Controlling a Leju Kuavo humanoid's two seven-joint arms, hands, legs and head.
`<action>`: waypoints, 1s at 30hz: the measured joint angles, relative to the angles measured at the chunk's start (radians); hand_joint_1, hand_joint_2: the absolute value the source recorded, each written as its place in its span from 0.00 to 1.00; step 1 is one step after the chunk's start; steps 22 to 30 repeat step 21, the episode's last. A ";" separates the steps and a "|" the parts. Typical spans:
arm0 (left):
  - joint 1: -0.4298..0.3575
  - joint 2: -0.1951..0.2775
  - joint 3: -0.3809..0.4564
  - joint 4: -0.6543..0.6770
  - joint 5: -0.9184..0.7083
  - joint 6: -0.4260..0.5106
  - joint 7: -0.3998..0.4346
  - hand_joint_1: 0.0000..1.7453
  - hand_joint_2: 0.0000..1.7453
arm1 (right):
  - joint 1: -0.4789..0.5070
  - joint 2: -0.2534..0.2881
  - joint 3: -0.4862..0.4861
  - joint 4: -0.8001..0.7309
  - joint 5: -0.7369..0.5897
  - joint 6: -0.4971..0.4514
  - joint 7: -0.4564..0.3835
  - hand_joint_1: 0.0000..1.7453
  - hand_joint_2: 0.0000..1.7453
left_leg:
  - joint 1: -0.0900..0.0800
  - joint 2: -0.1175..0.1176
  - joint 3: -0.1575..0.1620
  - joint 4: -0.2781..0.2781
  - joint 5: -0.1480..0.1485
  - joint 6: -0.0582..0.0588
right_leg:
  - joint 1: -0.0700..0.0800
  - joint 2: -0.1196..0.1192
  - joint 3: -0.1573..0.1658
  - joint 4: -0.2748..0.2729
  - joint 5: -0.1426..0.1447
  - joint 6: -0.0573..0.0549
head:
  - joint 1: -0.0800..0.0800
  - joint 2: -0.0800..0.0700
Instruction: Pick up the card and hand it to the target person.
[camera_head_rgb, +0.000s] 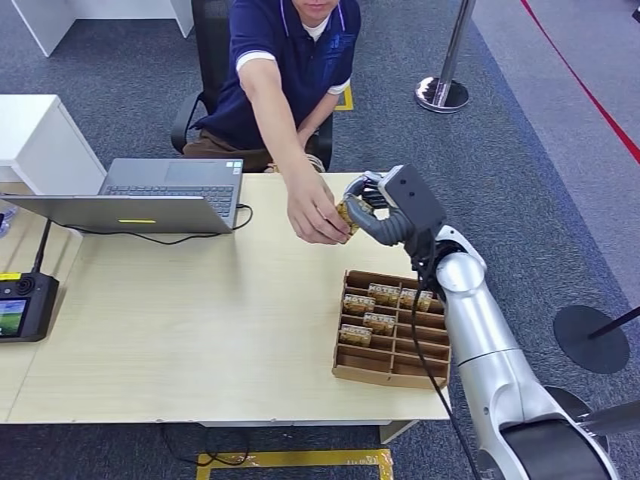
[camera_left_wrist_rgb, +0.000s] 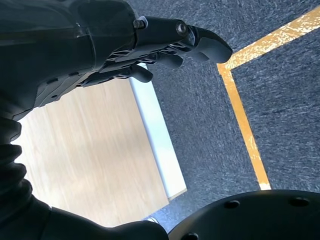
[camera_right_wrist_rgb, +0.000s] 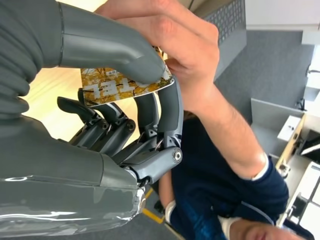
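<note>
- The bench (camera_head_rgb: 189, 320) carries a cardboard tray (camera_head_rgb: 392, 370) of spare cards.
- The person's hand (camera_head_rgb: 317, 210) reaches over and touches the card (camera_right_wrist_rgb: 120, 85).
- The right hand (camera_head_rgb: 373, 205) pinches that card between thumb and fingers; pickup looks done, release remains.
- The left hand (camera_left_wrist_rgb: 158, 50) hangs empty, fingers loosely extended.

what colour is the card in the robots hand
The card is mottled yellow-brown with white lettering, clearest in right wrist view.

The head view looks down on the surface (camera_head_rgb: 189, 330) from high; both wrist views sit close behind their hands, also seeing it.
</note>
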 joint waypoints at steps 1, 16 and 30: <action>0.000 0.000 0.000 0.000 0.001 0.000 -0.001 0.00 1.00 | -0.001 0.006 0.003 0.005 0.000 -0.001 -0.001 1.00 1.00 | 0.000 0.000 0.000 0.000 0.000 0.000 | 0.000 0.000 0.000 0.000 0.000 0.000 | 0.000 0.000; 0.000 0.003 -0.009 0.000 -0.016 0.009 -0.005 0.00 1.00 | -0.006 0.030 0.014 0.032 0.004 0.000 0.000 0.00 1.00 | 0.000 0.000 0.000 0.000 0.000 0.000 | 0.000 0.000 0.000 0.000 0.000 0.000 | 0.000 0.000; 0.000 0.003 -0.016 0.000 -0.017 0.010 -0.007 0.00 0.00 | -0.006 0.030 0.014 0.035 0.003 0.005 0.002 0.16 1.00 | 0.000 0.000 0.000 0.000 0.000 0.000 | 0.000 0.000 0.000 0.000 0.000 0.000 | 0.000 0.000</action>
